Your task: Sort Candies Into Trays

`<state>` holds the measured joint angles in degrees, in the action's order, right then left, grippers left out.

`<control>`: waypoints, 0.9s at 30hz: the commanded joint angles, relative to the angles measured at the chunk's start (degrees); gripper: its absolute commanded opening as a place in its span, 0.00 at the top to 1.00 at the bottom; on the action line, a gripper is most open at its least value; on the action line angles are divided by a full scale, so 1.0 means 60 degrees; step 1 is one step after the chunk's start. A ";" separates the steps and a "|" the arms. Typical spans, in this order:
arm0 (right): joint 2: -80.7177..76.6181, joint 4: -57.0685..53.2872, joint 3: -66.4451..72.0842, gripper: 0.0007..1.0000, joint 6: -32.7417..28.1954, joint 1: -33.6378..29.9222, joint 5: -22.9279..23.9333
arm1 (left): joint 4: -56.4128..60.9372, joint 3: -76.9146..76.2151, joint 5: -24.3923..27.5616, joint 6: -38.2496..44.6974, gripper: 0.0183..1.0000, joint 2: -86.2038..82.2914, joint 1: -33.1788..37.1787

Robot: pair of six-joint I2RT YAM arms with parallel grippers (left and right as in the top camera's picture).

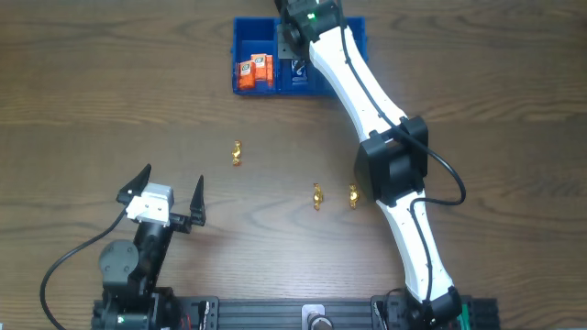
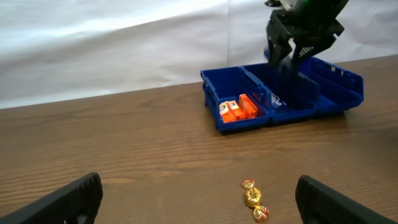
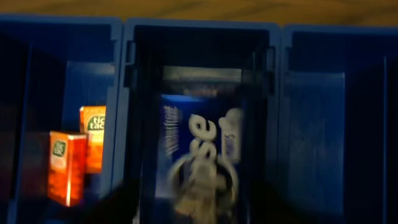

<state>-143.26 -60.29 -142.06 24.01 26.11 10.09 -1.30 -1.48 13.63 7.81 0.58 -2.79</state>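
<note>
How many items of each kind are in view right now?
Gold candies on the table: 3
Orange boxes in the tray: 3
Blue packet in the next compartment: 1
Total: 7
A blurred thing over the packet is too unclear to count.

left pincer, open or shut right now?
Open. In the top view the left pincer has both fingers spread wide, with nothing between them.
</note>
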 commanded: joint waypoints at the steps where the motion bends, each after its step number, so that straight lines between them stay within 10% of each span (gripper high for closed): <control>1: 0.0211 -0.0015 -0.0211 0.22 -0.0015 0.0058 0.0055 | -0.0288 0.0197 0.0168 0.0160 0.00 -0.0062 -0.0022; 27: 0.0255 -0.2051 0.2004 0.16 0.3082 0.3905 -0.0721 | -0.0288 0.0197 0.0168 0.0160 0.00 -0.0062 -0.0022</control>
<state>-138.78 -73.38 -132.00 39.48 49.87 6.87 -1.30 -1.50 13.63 7.81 0.58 -2.79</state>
